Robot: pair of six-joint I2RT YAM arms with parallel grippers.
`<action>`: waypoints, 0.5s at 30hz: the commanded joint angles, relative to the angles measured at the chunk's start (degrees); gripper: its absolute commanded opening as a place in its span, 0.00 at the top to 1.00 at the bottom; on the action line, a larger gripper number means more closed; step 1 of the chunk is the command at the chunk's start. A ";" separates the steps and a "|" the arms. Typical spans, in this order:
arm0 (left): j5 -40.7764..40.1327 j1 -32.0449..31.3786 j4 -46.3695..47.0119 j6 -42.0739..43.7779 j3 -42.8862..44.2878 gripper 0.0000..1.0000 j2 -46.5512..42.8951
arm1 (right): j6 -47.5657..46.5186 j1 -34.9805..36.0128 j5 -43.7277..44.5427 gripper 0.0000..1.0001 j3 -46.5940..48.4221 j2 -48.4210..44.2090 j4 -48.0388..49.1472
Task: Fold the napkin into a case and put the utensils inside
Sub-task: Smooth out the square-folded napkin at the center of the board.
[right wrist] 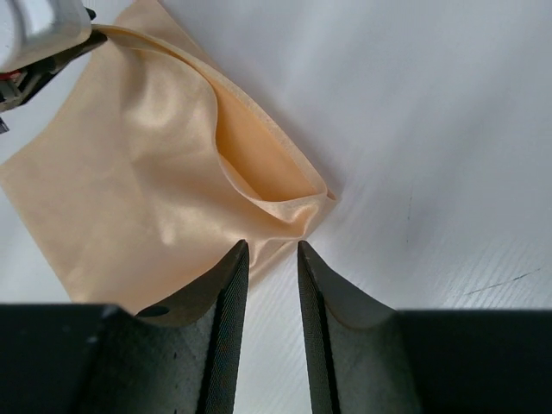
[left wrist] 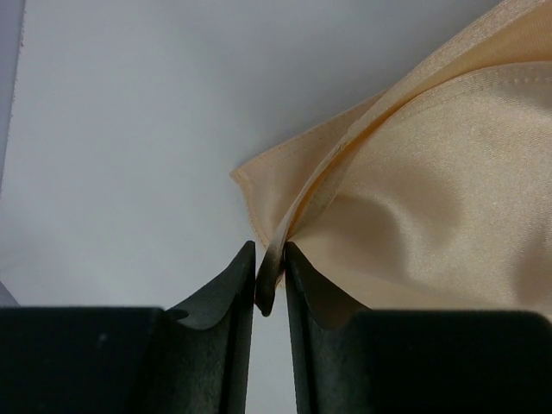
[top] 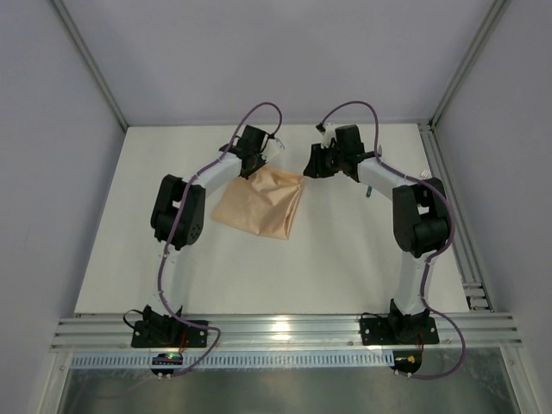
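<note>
The peach-orange napkin (top: 259, 205) lies doubled over on the white table, its top layer loose and puffed up (right wrist: 147, 172). My left gripper (top: 253, 171) is at its far left corner. In the left wrist view the jaws (left wrist: 269, 250) stand slightly apart, with a fold of the napkin's (left wrist: 431, 172) hem lying loosely between them. My right gripper (top: 308, 171) is at the far right corner, open (right wrist: 273, 246), with the cloth just ahead of its tips and nothing between them. A slim dark-teal sliver (top: 366, 191) beside the right forearm may be a utensil; the rest is hidden.
The table (top: 328, 267) is walled at the back and sides, with metal posts in the far corners. A rail (top: 466, 259) runs along its right edge, and both arm bases sit on the near rail. The left gripper's body (right wrist: 39, 34) shows in the right wrist view's top left corner.
</note>
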 commanded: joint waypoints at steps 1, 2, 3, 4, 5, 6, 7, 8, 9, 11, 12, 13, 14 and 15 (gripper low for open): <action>-0.58 0.49 2.13 -1.09 2.55 0.78 -0.10 | 4.11 0.53 -1.45 0.66 -2.80 -3.43 3.09; -0.93 0.49 2.31 -1.18 2.55 0.73 -0.10 | 4.37 0.88 -2.33 0.66 -3.94 -4.47 4.33; -1.63 0.49 2.83 -1.35 2.55 0.70 -0.10 | 4.72 1.76 -2.43 0.66 -6.30 -5.09 5.47; -2.77 0.49 3.19 -1.62 2.55 0.68 -0.02 | 5.51 2.29 -2.60 0.66 -7.46 -5.80 7.66; -3.65 0.49 3.62 -1.79 2.47 0.64 0.07 | 5.87 2.73 -3.04 0.67 -8.34 -6.67 8.03; -4.53 0.49 4.06 -1.88 2.55 0.62 0.16 | 6.48 3.69 -3.39 0.67 -9.83 -7.12 9.95; -5.15 0.49 5.03 -2.06 2.47 0.59 0.25 | 7.09 4.14 -3.74 0.67 -10.45 -7.47 11.10; -6.03 0.49 5.56 -2.49 2.46 0.57 0.16 | 7.36 4.75 -4.01 0.67 -10.89 -7.65 11.54; -6.30 0.49 6.00 -2.76 2.55 0.56 0.16 | 7.36 5.36 -4.18 0.67 -11.59 -8.17 11.72; -7.35 0.49 7.40 -3.55 2.55 0.51 -0.36 | 7.36 7.03 -4.01 0.68 -12.30 -8.70 11.99; -7.44 0.49 7.76 -3.81 2.55 0.50 -0.63 | 7.54 7.39 -3.83 0.67 -13.08 -9.57 11.99; -7.35 0.49 8.11 -3.99 2.55 0.50 -1.15 | 7.80 8.09 -3.57 0.67 -13.70 -10.02 12.25; -6.57 0.49 7.85 -4.43 2.64 0.49 -1.51 | 8.24 8.44 -3.22 0.67 -14.32 -10.63 12.34; -5.95 0.40 7.24 -4.69 2.81 0.49 -1.86 | 8.33 8.79 -2.78 0.67 -15.80 -11.33 12.34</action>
